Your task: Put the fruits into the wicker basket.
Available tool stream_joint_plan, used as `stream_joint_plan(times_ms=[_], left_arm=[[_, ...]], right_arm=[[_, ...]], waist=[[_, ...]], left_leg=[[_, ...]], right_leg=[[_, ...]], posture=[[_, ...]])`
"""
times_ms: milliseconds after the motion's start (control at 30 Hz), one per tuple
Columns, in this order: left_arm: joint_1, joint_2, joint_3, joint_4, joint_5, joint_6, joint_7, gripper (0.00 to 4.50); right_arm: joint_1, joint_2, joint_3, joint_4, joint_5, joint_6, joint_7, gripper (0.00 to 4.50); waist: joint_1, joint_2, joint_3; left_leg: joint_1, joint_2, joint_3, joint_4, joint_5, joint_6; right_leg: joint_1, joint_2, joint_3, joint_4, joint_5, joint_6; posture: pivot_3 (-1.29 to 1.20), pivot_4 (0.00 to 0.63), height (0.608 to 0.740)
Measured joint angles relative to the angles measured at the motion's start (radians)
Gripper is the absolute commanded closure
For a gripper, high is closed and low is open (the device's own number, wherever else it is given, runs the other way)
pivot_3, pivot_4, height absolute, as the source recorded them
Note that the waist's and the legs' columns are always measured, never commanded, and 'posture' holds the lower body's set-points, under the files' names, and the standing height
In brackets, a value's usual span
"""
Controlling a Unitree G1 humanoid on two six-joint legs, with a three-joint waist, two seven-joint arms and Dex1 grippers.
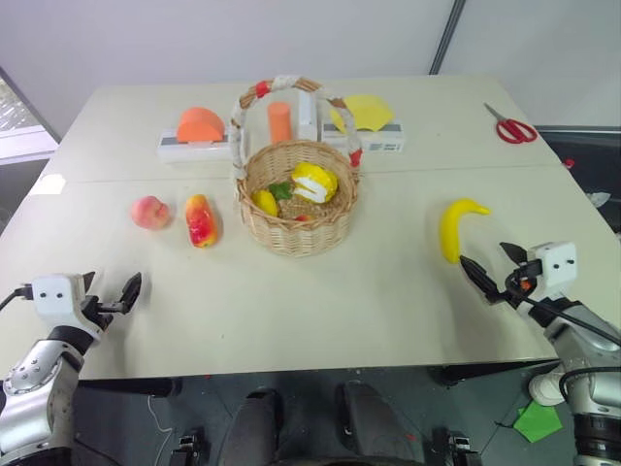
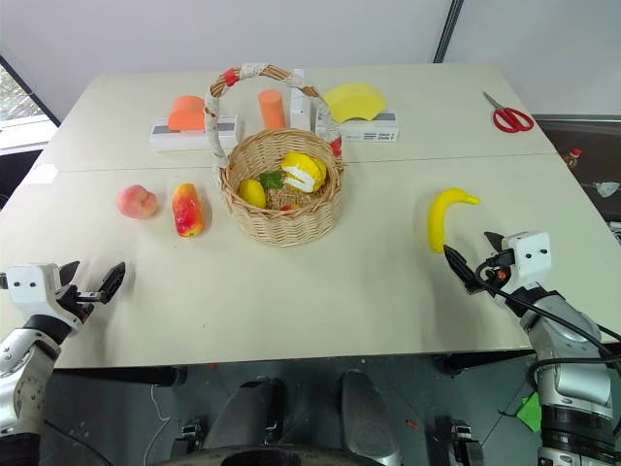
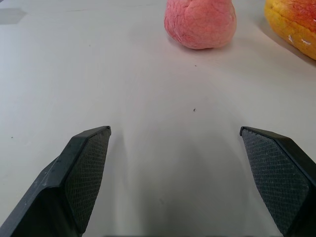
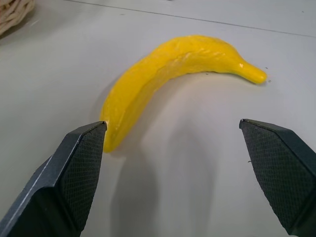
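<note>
The pale desk [image 1: 291, 311] carries the wicker basket [image 1: 296, 199] near its middle, with several toy pieces already inside. To the basket's left lie the mango [image 1: 201, 220] and, beside it, the peach [image 1: 149, 212]; the banana [image 1: 456, 225] lies well to its right. The left gripper [image 1: 110, 294] stands wide and empty facing the peach. The right gripper [image 1: 493, 267], also wide and empty, sits just short of the banana.

The two head views looked forward and down over the whole desk [image 1: 310, 320], sharing the same scene. Each wrist view sat low and close above the desk: the left faced the peach [image 3: 200, 22], the right faced the banana [image 4: 168, 74].
</note>
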Motion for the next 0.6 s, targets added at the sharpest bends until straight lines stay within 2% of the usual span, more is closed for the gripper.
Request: stream_joint_plan(times_ms=[367,600], left_arm=[[-0.03,0.002,0.001,-0.017,-0.004,0.036,0.03,0.0],[-0.135,0.042,0.006,-0.035,-0.011,0.124,0.083,0.0]], right_arm=[[-0.049,0.0,0.011,-0.022,0.002,-0.008,0.002,0.01],[-0.141,-0.002,0.144,-0.273,0.066,0.12,0.047,0.01]], waist=[[0.0,0.0,0.0],[0.0,0.0,0.0]], left_leg=[[0.0,0.0,0.0,0.0,0.0,0.0],[0.0,0.0,-0.001,0.0,0.0,0.0]], right_leg=[[0.0,0.0,0.0,0.0,0.0,0.0],[0.0,0.0,0.0,0.0,0.0,0.0]], posture=[[0.0,0.15,0.74],[0.0,0.15,0.74]])
